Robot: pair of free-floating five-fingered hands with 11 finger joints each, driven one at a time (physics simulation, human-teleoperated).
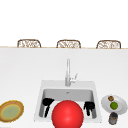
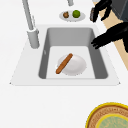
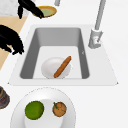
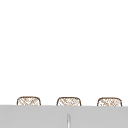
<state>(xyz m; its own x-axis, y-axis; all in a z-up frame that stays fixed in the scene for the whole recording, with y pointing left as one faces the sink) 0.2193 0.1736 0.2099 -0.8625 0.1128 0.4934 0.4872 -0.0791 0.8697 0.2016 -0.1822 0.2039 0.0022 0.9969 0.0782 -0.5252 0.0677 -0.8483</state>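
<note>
Your brown stick-shaped piece (image 2: pixel 64 63) lies across the white plate (image 2: pixel 76 67) on the sink (image 2: pixel 67 32) floor, long axis slanting from near the faucet (image 2: pixel 31 30) side toward the front. Your left hand (image 1: pixel 47 105) and right hand (image 1: pixel 89 107) hover over the basin's front edge, fingers relaxed, empty.

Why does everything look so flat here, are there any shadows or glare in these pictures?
Front view: the white counter is evenly lit, without cast shadows, and a big red ball blocks the basin. Left side view: the grey sink walls show only soft shading, and the white plate with the brown stick has no glare.
</note>
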